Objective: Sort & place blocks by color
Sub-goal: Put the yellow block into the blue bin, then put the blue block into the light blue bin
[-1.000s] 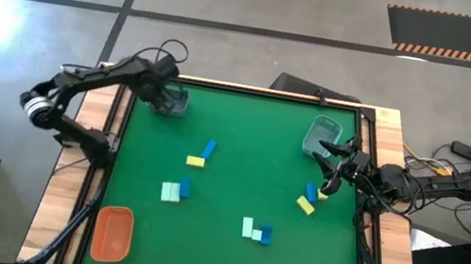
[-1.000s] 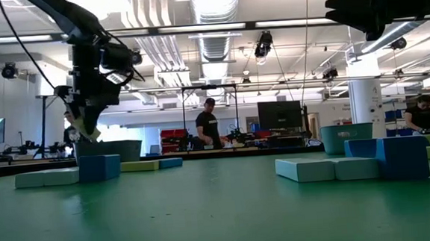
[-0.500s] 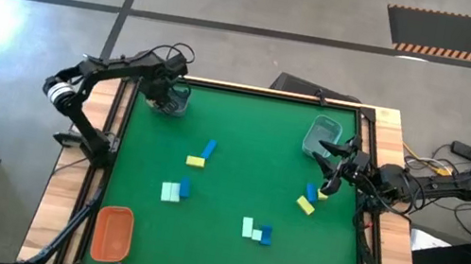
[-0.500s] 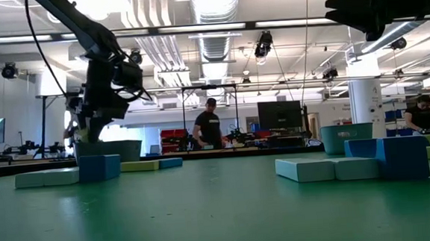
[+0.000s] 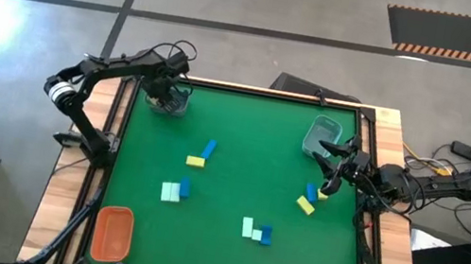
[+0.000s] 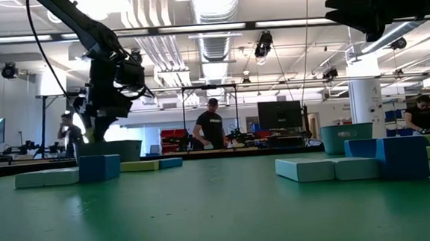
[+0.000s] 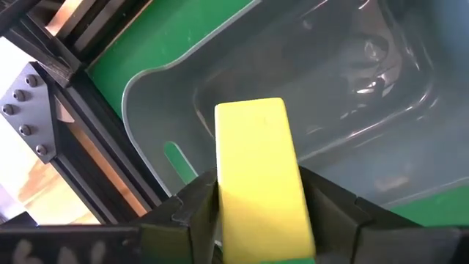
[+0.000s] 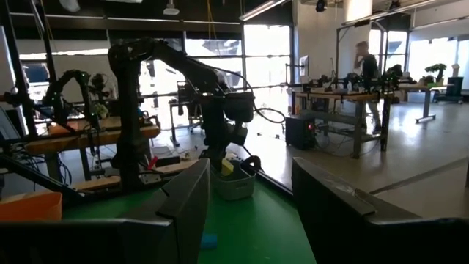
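Observation:
My left gripper (image 5: 165, 94) hangs over the grey-blue tray (image 5: 170, 102) at the table's far left corner, shut on a yellow brick-shaped block (image 7: 260, 172). My right gripper (image 5: 335, 171) waits open near the right edge, beside a second grey-blue tray (image 5: 321, 135). A blue block (image 5: 311, 194) and a yellow block (image 5: 305, 204) lie just below it. The other blocks lie flat on the green mat: yellow and blue (image 5: 202, 154), mint and blue (image 5: 175, 190), mint and blue (image 5: 256, 231). My left gripper pinches the yellow block by its two long sides (image 7: 220, 205), one finger on each side. The fingers point down from above. The block's free end (image 7: 249, 117) sticks out beyond the fingertips, lifted clear above the inside of the tray (image 7: 330, 110).
An orange tray (image 5: 113, 232) sits at the near left corner. Black rails and wooden borders (image 5: 111, 130) edge the mat. The mat's middle strip between the block clusters is bare. People stand at benches in the room beyond the table (image 6: 209, 128).
My left arm has swung its elbow toward the far edge and its gripper has shifted a little over the far left tray, still shut on the yellow block. The right arm and the loose blocks have kept still.

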Tool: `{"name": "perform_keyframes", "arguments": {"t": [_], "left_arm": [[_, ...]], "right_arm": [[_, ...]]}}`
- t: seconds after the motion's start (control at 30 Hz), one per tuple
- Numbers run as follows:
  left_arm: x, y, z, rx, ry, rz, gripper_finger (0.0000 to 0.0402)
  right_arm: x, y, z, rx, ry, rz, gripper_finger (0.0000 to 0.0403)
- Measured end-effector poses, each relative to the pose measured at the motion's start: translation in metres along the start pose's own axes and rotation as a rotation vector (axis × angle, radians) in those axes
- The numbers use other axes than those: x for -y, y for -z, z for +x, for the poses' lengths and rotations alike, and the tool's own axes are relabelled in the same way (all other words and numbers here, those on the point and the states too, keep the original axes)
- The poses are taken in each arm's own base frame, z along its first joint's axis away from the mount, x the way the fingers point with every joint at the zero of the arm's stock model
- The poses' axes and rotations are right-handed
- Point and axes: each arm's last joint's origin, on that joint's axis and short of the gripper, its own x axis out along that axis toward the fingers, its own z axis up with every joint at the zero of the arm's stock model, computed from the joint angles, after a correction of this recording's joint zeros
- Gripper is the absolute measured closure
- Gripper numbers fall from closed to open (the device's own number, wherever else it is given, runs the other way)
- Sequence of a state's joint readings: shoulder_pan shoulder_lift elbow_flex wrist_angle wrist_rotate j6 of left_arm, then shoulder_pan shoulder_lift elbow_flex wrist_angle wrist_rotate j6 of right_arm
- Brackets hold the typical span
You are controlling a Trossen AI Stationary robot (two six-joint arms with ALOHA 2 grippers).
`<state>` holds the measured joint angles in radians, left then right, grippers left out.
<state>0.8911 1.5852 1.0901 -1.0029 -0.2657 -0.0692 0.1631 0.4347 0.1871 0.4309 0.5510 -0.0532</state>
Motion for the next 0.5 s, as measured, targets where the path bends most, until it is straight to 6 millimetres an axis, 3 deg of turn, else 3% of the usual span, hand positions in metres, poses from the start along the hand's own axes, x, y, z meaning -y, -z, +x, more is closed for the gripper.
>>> {"name": "perform_keyframes", "arguments": {"t": [0.2, 0.5], "left_arm": [[0.000, 0.000, 0.000, 0.001, -0.001, 0.002, 0.0212], [-0.003, -0.003, -0.012, 0.050, -0.002, -0.006, 0.0207]], "right_arm": [[0.000, 0.000, 0.000, -0.003, 0.000, -0.001, 0.0223], [0.000, 0.001, 0.000, -0.009, -0.001, -0.003, 0.0223]]}}
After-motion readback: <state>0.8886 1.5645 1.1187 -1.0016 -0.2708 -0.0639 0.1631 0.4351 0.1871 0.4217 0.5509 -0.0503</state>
